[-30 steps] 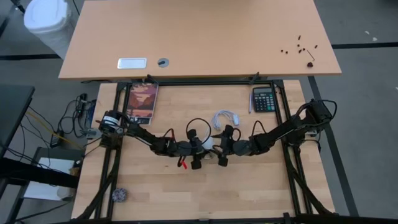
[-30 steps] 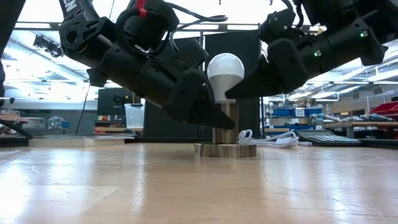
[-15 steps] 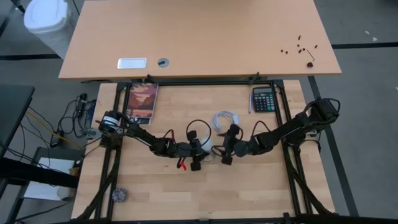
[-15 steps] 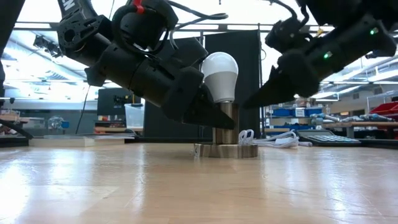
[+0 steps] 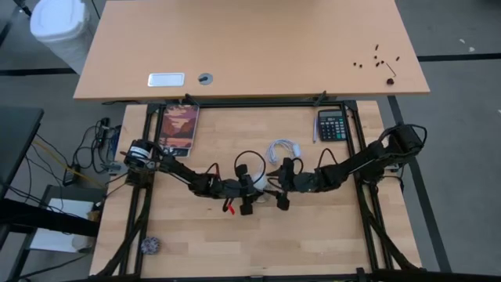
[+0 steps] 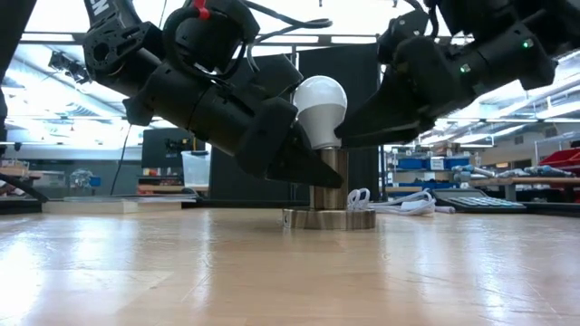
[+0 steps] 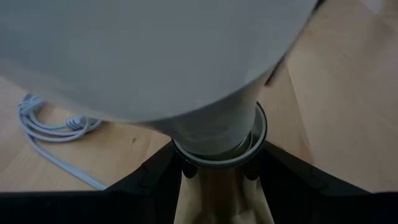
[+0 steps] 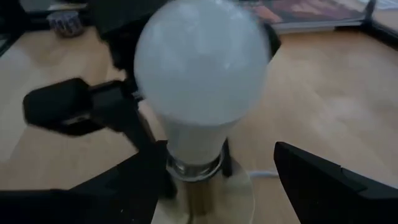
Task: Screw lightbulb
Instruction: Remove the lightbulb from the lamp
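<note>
The right gripper (image 6: 349,136) has swung back to the lightbulb (image 6: 320,107), jaws parted; left gripper (image 6: 313,167) clasps its socket (image 6: 328,195).

Calculator (image 5: 332,124) at the table's far right corner, colourful book (image 5: 179,128) at the far left, coiled white cord (image 5: 282,150) between them, tan desk (image 5: 250,47) beyond

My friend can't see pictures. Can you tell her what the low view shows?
A white lightbulb stands upright in a silvery socket on a wooden table. The left claw clamps the socket post just below the bulb, and the right claw stands open beside it.
</note>
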Controlling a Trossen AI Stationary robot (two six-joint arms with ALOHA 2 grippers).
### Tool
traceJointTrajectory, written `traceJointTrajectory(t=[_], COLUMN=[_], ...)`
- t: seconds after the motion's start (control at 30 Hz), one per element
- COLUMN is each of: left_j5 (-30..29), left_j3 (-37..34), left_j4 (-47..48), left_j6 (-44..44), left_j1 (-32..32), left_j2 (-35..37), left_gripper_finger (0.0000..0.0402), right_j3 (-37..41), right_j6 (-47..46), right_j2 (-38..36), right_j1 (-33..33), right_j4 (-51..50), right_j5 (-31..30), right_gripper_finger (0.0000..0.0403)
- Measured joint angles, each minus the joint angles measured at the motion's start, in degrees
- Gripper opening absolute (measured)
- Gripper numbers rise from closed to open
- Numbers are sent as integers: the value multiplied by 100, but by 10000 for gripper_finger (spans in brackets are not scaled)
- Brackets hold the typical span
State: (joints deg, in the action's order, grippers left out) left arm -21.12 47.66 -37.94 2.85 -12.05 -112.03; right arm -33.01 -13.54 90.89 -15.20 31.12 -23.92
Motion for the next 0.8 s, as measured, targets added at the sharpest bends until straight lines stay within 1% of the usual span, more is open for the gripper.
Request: traceJointTrajectory(t=[0.17,0.2,0.3,0.4,0.47,0.57,0.8], left_j5=[-7,-7,-9,-10,-14,-22,-42], left_j3=[-2,-2,-2,-4,-3,-2,7], left_j4=[-53,-61,-69,-67,-52,-30,-5], left_j6=[2,4,4,11,14,20,24], left_j1=[4,4,4,4,4,7,15], left_j2=[0,0,-2,-2,-2,-2,-2], left_gripper_finger=[193,193,193,193,193,193,193], right_j3=[-19,-65,-158,-224,-219,-214,-225], right_j6=[81,118,293,434,542,604,101], right_j2=[443,553,764,842,841,761,418], right_j1=[72,83,87,79,83,82,-30], right_j4=[667,741,1020,1141,1119,888,-169], right_j5=[475,480,364,-34,-260,-377,-685], right_gripper_finger=[306,306,306,306,306,306,307])
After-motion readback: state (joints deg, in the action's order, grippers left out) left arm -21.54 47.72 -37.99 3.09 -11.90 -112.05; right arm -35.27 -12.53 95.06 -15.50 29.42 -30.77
